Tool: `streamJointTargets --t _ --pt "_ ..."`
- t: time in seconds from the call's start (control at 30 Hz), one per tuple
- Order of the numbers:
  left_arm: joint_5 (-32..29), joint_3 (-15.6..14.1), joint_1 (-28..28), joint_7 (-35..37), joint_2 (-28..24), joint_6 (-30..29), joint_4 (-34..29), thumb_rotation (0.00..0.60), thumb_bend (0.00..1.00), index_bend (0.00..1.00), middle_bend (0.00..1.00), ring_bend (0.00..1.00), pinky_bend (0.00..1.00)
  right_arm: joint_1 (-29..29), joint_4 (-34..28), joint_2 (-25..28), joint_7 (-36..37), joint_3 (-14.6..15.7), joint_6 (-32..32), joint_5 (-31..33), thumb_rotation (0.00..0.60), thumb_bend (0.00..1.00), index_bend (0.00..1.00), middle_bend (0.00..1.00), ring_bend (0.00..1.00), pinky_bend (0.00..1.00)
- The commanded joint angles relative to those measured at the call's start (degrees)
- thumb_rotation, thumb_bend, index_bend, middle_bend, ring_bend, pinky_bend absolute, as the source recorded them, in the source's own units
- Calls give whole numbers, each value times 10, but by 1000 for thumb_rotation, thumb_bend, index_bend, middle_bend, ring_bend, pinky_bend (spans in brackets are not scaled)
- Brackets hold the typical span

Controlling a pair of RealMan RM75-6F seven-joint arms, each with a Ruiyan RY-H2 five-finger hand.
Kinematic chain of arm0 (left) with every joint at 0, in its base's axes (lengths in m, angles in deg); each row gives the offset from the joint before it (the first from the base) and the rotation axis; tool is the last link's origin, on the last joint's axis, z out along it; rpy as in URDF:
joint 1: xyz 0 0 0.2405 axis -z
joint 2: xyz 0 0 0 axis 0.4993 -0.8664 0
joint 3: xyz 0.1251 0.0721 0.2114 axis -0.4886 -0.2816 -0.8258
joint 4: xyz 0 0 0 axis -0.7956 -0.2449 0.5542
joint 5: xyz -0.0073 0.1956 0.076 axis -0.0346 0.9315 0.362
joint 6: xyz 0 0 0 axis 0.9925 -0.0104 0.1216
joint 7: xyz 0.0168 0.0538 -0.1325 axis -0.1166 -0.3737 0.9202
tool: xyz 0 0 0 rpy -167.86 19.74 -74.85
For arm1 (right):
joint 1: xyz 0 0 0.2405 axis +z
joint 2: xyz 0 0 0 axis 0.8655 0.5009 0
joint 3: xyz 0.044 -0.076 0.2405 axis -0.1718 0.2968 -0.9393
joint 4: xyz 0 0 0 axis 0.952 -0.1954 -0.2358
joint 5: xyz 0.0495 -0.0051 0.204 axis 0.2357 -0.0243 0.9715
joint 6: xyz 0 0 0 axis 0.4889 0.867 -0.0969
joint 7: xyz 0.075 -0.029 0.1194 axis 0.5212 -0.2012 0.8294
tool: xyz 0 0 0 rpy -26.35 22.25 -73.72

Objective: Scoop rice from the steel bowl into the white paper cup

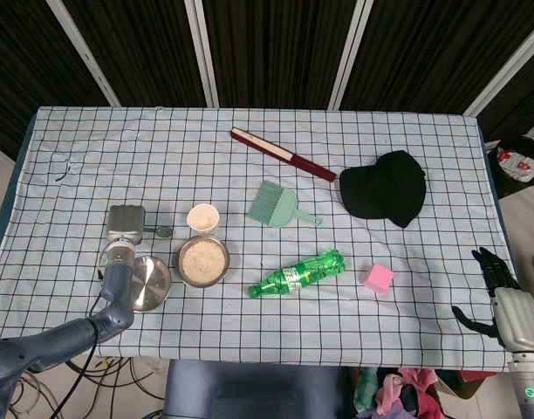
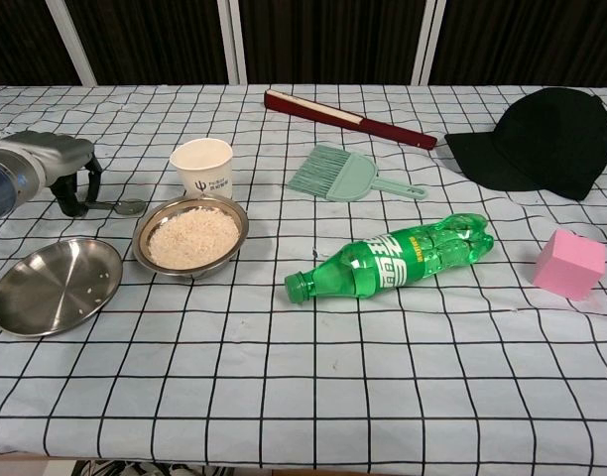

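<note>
The steel bowl (image 1: 203, 285) (image 2: 189, 275) holds white rice (image 1: 203, 260) (image 2: 189, 236) at the table's front left. Just behind it stands the white paper cup (image 1: 202, 218) (image 2: 202, 167), upright. A small metal spoon (image 1: 162, 231) (image 2: 128, 207) lies left of the cup, its scoop end on the cloth. My left hand (image 1: 126, 223) (image 2: 51, 164) hangs over the spoon's handle end, with dark fingers curled down around it. My right hand (image 1: 503, 301) is off the table's right edge, fingers spread and holding nothing; only the head view shows it.
A steel plate (image 1: 149, 284) (image 2: 56, 288) with a few grains lies left of the bowl. A green bottle (image 1: 299, 273) (image 2: 393, 256) lies right of the bowl, then a pink cube (image 1: 379, 278) (image 2: 569, 263). Behind are a green brush (image 1: 276, 206) (image 2: 338, 174), a folded fan (image 1: 280, 154) (image 2: 348, 119) and a black cap (image 1: 385, 188) (image 2: 542, 144).
</note>
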Motion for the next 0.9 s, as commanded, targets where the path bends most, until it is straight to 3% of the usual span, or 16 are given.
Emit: streamJointTargets --t 0.03,0.47,0.9 --pt "-1 0 0 1 0 0 0 600 405 547 1000 1000 1000 0 0 0 0 0 0 0 600 200 0 0 0 207" --pt "17 2 -1 7 -19 -16 -31 600 420 567 1000 1000 1000 0 0 0 1 0 1 -1 600 200 0 0 0 207" --pt "62 -3 -11 -7 -110 -87 -183 600 445 605 1000 1000 1000 0 1 0 3 0 2 -2 600 199 0 0 0 207"
